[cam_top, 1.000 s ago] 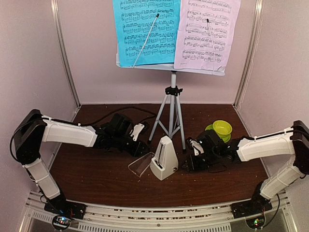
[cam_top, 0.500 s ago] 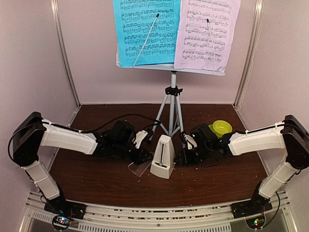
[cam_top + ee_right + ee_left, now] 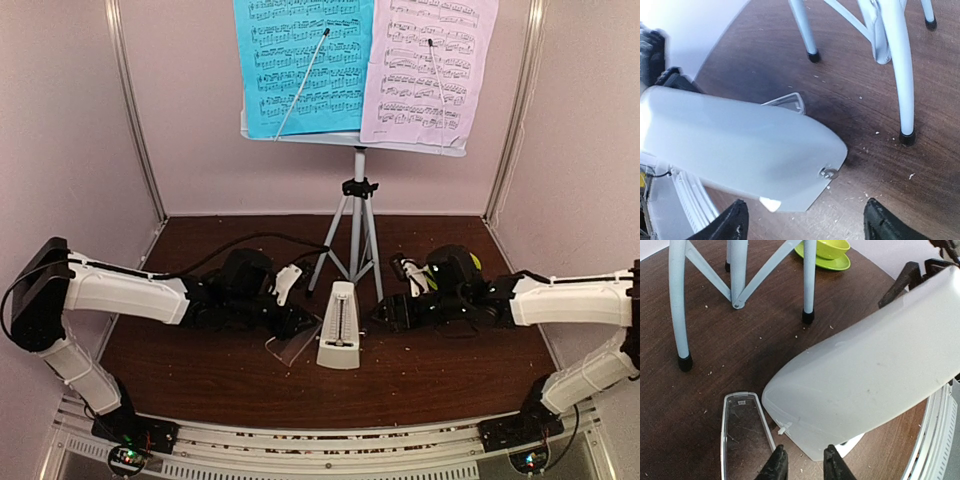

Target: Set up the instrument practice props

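Metronome (image 3: 338,325) stands mid-table, just in front of the tripod legs (image 3: 356,235), with a clear cover (image 3: 292,343) lying flat at its left edge. The left gripper (image 3: 804,466) shows a narrow gap at the metronome's lower edge; I cannot tell whether it grips. The right gripper (image 3: 807,220) has its jaws wide apart. Bare table (image 3: 450,375) lies in front.

**Surfaces and their finish**

The metronome (image 3: 865,370) looks like smooth cream plastic with a soft sheen. The table (image 3: 740,355) is dark, grainy wood with crumbs on it. The tripod legs (image 3: 679,300) seem to be smooth painted metal. The flat cover (image 3: 742,435) is clear, scratched plastic. The cyan sheet (image 3: 300,60) and the lilac sheet (image 3: 425,60) are matt paper.
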